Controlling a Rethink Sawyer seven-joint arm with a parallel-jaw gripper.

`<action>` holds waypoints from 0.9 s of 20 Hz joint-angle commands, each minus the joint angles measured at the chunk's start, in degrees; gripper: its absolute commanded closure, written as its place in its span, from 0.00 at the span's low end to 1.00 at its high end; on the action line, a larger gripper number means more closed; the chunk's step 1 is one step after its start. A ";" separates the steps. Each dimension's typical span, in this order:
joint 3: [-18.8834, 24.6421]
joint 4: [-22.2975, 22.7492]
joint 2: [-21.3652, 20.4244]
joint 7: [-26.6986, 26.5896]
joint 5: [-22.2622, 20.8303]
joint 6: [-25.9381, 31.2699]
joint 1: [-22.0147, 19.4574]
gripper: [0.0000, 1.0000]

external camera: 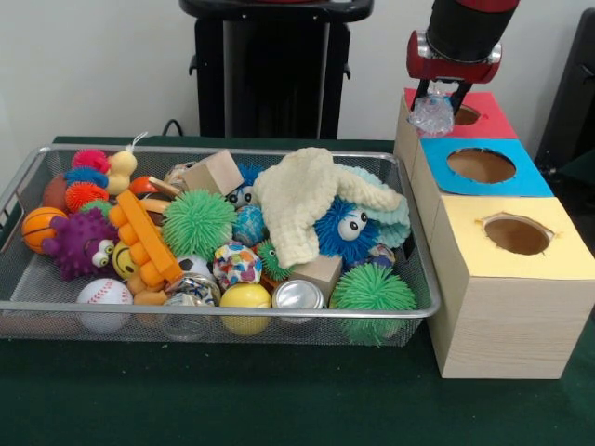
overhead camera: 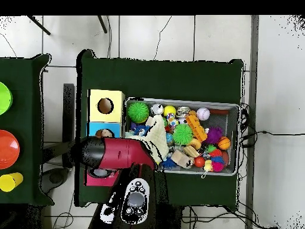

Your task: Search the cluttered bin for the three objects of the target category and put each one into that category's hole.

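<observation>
My gripper [external camera: 438, 102] hangs at the far right, above the red-topped box [external camera: 491, 119], just left of its round hole [external camera: 465, 114]. It is shut on a clear, crinkly plastic object [external camera: 432, 117] that dangles below the fingers. The wire mesh bin [external camera: 28, 295] on the left is heaped with toys: green spiky balls [external camera: 197, 223], a cream cloth [external camera: 302, 206], a blue fuzzy ball with eyes [external camera: 346, 227], a silver can [external camera: 298, 295] and wooden blocks [external camera: 213, 173]. In the overhead view the red arm [overhead camera: 116, 154] covers the gripper and most of the red box.
Three wooden boxes stand in a row right of the bin: red at the back, blue-topped [external camera: 481, 165] in the middle, yellow-topped [external camera: 516, 234] nearest, each with a round hole. In the overhead view a side table [overhead camera: 24, 77] carries a green dish [overhead camera: 3, 98], an orange dish [overhead camera: 7, 149] and a yellow cup [overhead camera: 10, 180].
</observation>
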 commanded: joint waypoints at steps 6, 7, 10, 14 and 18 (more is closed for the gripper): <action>4.10 -13.81 6.09 10.18 2.47 -7.27 -3.30 1.00; 4.20 -14.01 6.14 10.03 2.55 -6.92 -3.49 1.00; 3.99 -15.01 5.89 10.37 2.68 -5.10 -3.62 1.00; 4.08 -16.76 5.71 9.92 2.57 -2.24 -4.43 1.00; 2.68 -17.41 3.31 10.21 1.30 1.56 -4.17 1.00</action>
